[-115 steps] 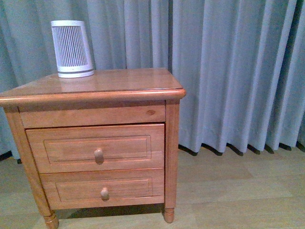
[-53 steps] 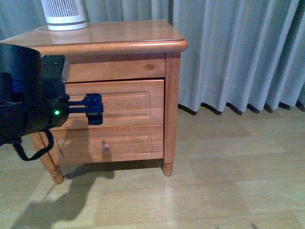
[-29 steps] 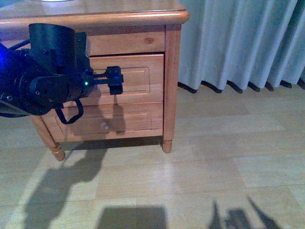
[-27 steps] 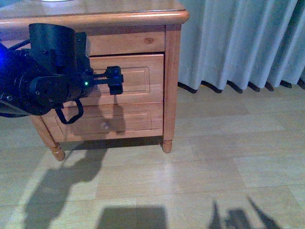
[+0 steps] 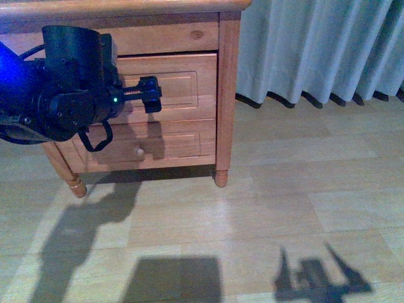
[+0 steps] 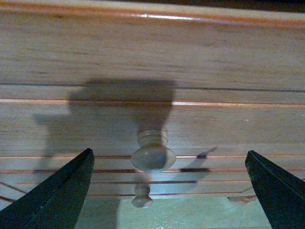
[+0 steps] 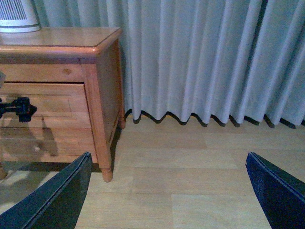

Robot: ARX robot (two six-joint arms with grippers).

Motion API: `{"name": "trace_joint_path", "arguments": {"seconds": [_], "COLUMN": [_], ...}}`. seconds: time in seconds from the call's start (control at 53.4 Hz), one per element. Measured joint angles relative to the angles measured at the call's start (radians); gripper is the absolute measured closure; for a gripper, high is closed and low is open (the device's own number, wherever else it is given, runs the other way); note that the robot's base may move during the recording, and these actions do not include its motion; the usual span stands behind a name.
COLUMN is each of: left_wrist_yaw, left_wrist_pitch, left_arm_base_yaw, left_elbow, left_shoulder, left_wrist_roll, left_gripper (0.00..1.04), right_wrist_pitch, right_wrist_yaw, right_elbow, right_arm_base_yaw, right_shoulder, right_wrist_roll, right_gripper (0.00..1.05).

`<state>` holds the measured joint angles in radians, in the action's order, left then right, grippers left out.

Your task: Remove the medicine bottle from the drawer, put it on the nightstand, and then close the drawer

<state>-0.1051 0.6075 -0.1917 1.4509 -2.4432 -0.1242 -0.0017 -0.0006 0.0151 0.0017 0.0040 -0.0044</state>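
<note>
The nightstand point(image 5: 227, 95) stands at the upper left of the front view, with both drawers shut. My left gripper point(image 5: 149, 95) is open, right in front of the upper drawer point(image 5: 186, 85). In the left wrist view the drawer's round knob point(image 6: 153, 156) sits between the open fingers point(image 6: 57, 200), close ahead and not touched. The left gripper point(image 6: 167, 155) holds nothing. The medicine bottle is hidden. My right gripper point(image 7: 167, 160) is open and empty above the floor, off to the right of the nightstand point(image 7: 97, 100).
The lower drawer's knob point(image 5: 137, 151) is just below my left gripper. A white ribbed device point(image 7: 16, 16) stands on the nightstand top. Grey curtains point(image 5: 315, 44) hang behind, and wooden floor point(image 5: 252, 208) lies in front.
The front view has tilted down, so most of the nightstand top has left the picture. My left arm has come into view and reached to the upper drawer's knob.
</note>
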Motion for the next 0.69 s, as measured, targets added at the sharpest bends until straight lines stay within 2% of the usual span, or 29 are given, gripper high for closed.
{"name": "trace_joint_path", "arguments": {"seconds": [0.243,0.281,0.43,0.692], "left_wrist_yaw": [-0.009,-0.011,-0.026,-0.057], "left_wrist_pitch": [-0.006,-0.006,-0.018,-0.027], "left_arm_base_yaw": [-0.002,-0.003,-0.011,-0.015], "left_elbow": [0.046,0.054,0.075,0.082], "left_shoulder": [-0.031,-0.033,-0.043,-0.051], "left_wrist_roll": [-0.001,0.0,-0.004,0.004], "left_gripper": [0.06,0.09,0.36,0.74], "right_wrist_pitch": [0.0,0.0,0.0,0.0], "right_wrist_yaw": [0.0,0.0,0.0,0.0], "right_elbow": [0.0,0.0,0.0,0.0], "right_arm_base_yaw": [0.0,0.0,0.0,0.0], "right_shoulder": [0.0,0.0,0.0,0.0], "right_wrist_roll": [0.0,0.0,0.0,0.0], "right_gripper": [0.07,0.07,0.07,0.07]}}
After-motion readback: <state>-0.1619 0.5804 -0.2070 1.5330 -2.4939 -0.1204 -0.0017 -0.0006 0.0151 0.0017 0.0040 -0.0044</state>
